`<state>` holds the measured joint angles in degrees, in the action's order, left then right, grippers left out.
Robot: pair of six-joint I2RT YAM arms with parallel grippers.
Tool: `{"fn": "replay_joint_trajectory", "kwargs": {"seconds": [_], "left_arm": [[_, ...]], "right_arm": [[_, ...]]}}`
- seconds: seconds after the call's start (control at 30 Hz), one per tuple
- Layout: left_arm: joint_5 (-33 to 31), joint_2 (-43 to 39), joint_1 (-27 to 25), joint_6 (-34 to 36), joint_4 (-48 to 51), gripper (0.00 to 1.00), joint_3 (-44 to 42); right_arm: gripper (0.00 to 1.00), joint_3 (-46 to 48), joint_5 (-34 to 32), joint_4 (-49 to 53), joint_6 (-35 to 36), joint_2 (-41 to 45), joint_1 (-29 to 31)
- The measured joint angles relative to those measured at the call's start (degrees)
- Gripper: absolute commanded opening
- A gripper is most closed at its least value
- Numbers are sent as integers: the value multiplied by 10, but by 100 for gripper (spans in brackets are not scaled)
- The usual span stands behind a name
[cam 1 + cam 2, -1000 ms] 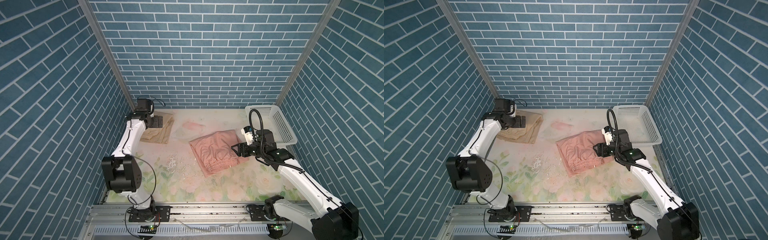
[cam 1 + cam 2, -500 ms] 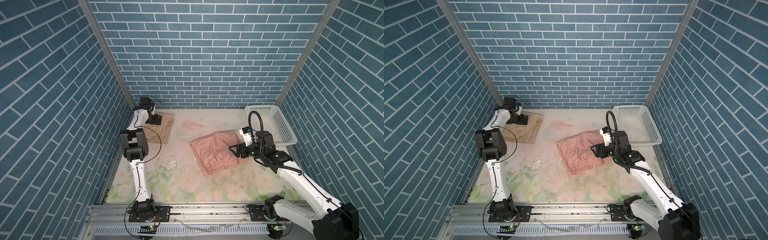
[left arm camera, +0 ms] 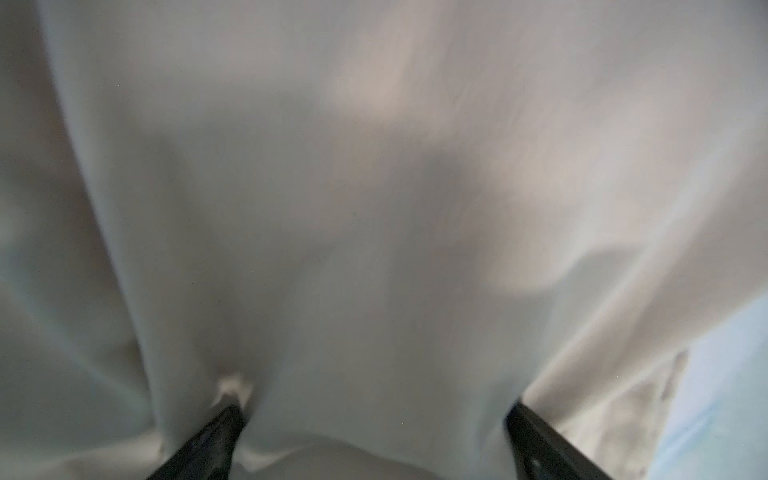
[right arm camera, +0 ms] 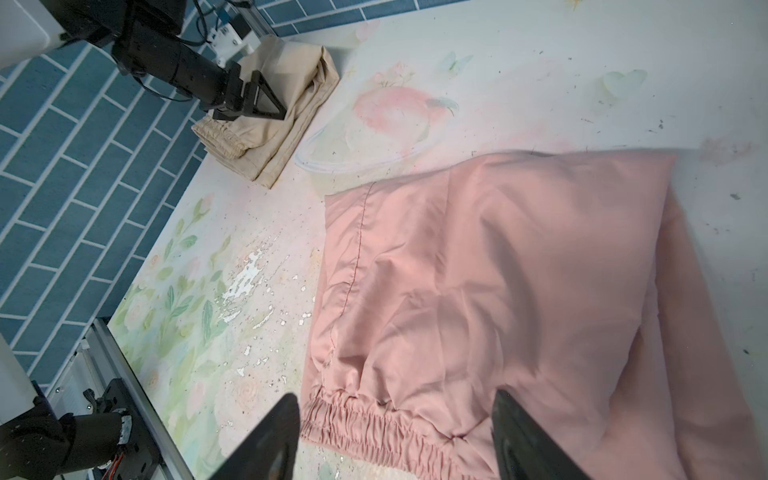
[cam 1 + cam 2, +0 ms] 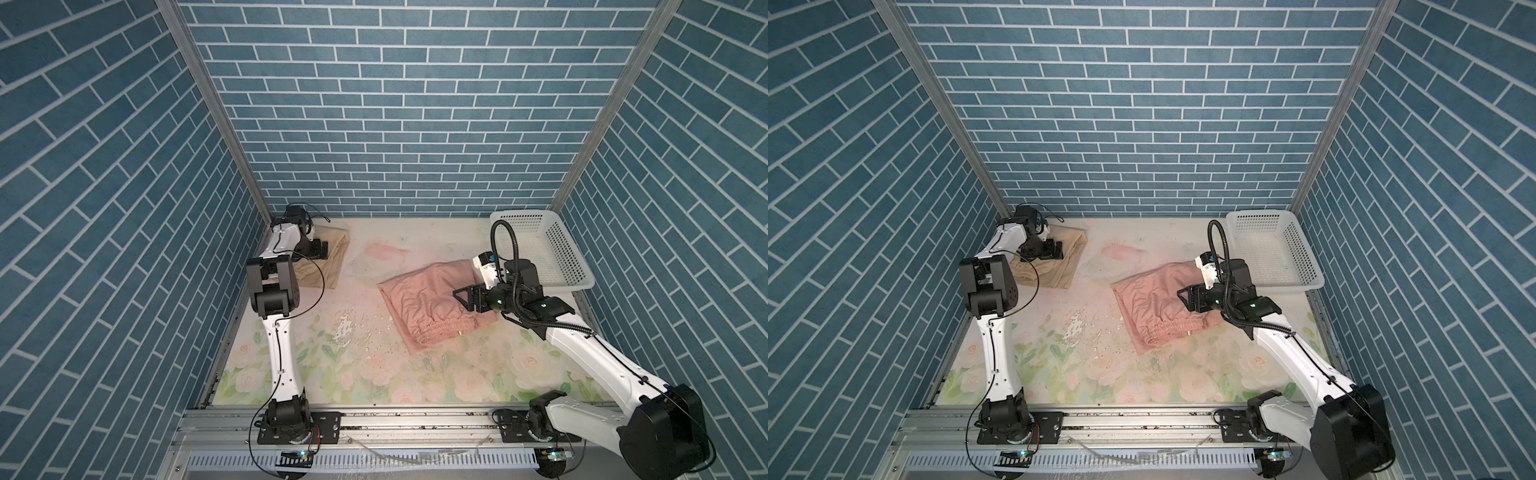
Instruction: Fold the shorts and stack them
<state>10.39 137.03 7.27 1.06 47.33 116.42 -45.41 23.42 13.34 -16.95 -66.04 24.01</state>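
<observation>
Floral table mat (image 5: 374, 374) between blue brick walls. Folded beige shorts (image 5: 334, 268) in far left corner, under left gripper (image 5: 322, 249), jaws spread wide, tips on the cloth. Folded pink shorts (image 5: 419, 299) mid-table near white basket (image 5: 519, 214), below right gripper (image 5: 463, 298), jaws apart, holding nothing

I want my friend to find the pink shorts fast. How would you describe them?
Find the white perforated plastic basket at the far right corner of the flowery table. Beside it, toward the middle, lie the folded salmon pink cloth shorts with a gathered waist. The only other pair, beige-tan cloth shorts, lies folded in the far left corner.
</observation>
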Motion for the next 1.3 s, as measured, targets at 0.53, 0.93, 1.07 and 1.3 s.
{"fn": "replay_joint_trajectory", "kwargs": {"seconds": [0.53,0.93,1.07,1.3], "left_arm": [[118,-334,-38,-177,-236,100,-528],[123,-536,-78,-234,-204,100,-647],[115,-615,-107,-264,-189,100,-634],[116,-666,-233,-356,-263,100,-667]], "right_arm": [[76,-157,-61,163,36,-156,-47],[77,-283,-105,214,127,-336,-92],[77,-295,-107,221,136,-355,-104],[77,-307,-108,214,145,-396,-104]]}}
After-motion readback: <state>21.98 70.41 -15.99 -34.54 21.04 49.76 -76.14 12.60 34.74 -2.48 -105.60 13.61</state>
